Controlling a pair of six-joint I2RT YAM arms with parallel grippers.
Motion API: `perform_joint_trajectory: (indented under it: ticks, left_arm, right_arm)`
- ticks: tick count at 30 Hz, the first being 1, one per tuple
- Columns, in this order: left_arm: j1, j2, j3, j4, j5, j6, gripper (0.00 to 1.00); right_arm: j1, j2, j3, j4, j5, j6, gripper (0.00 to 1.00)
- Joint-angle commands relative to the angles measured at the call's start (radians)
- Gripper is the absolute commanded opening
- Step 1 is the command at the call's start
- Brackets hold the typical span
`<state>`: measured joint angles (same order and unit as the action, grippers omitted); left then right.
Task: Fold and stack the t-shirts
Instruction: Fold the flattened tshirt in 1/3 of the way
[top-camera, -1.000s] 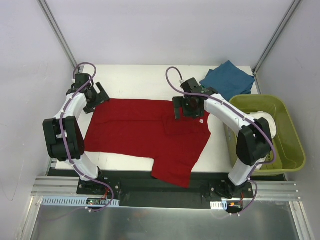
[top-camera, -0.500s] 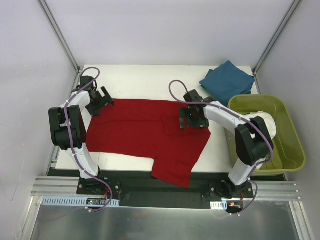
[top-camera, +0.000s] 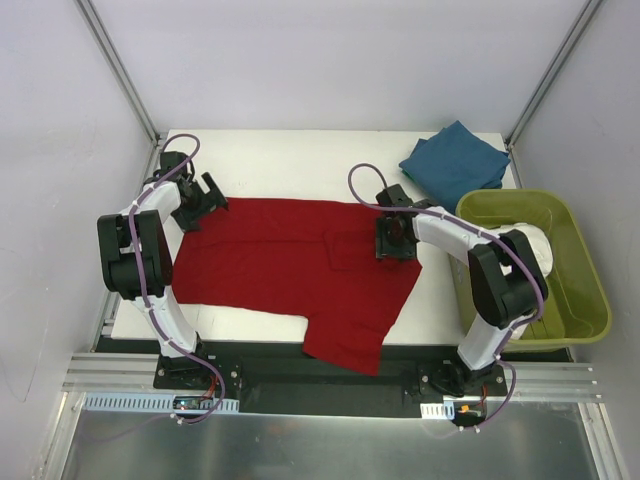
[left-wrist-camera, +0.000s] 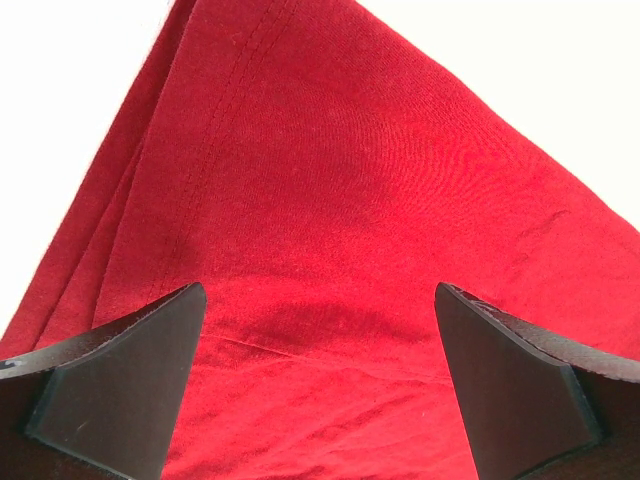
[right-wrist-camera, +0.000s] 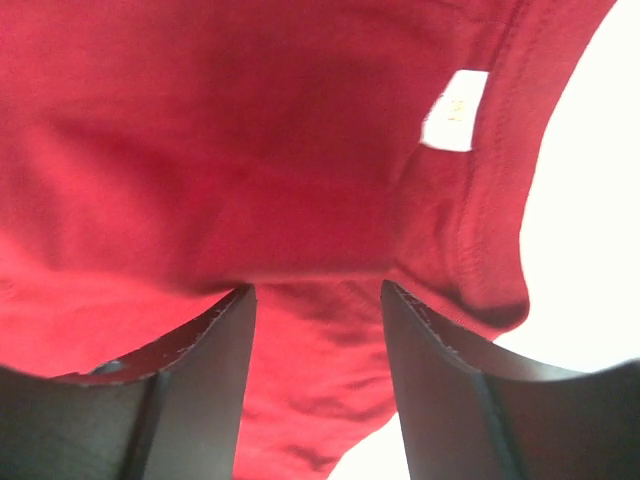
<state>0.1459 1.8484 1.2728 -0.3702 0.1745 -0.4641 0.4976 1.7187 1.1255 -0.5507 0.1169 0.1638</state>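
From above, the deep red t-shirt (top-camera: 280, 260) lies spread flat across the middle of the white table (top-camera: 300, 160). It is a matte, soft cloth, and one lobe of it droops over the near edge. The teal-blue t-shirt (top-camera: 455, 160) sits folded into a rough square at the far right corner. At the right edge stands an olive-green plastic tub (top-camera: 585, 290) holding a white t-shirt (top-camera: 535, 240), a pale lump half hidden behind the right arm. The left gripper (top-camera: 203, 203) sits at the red shirt's far left corner, and the right gripper (top-camera: 396, 243) is down on the cloth near its right edge, where the fingers cannot be made out. In the left wrist view, the left gripper (left-wrist-camera: 318, 300) has dark wedge-shaped fingers (left-wrist-camera: 110, 390) spread wide with nothing between them, above a layered red corner with a stitched hem. In the right wrist view, the right gripper (right-wrist-camera: 318, 290) has its jaws standing partway apart with a ridge of red cloth between them. They do not pinch it yet. A small white neck label (right-wrist-camera: 455, 110) shows beside a seamed edge, and the picture is soft and close.
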Motion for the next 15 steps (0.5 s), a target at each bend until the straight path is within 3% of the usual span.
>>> perform_joint_trajectory:
  ticks: [1, 6, 11, 15]
  left_arm:
    - [0.011, -0.020, 0.028, 0.005, -0.018, -0.007, 0.99]
    - [0.011, -0.023, 0.028, 0.004, -0.021, -0.005, 0.99]
    - [0.011, -0.025, 0.030, -0.001, -0.027, -0.002, 0.99]
    - [0.011, -0.028, 0.031, -0.006, -0.041, 0.004, 0.99]
  right_arm:
    - [-0.007, 0.022, 0.037, -0.008, 0.064, -0.003, 0.54]
    - [-0.010, 0.039, 0.051, -0.008, 0.064, -0.013, 0.53]
    - [-0.010, 0.071, 0.057, 0.014, 0.033, -0.021, 0.38]
    - [-0.008, 0.093, 0.066, 0.012, 0.026, -0.021, 0.34]
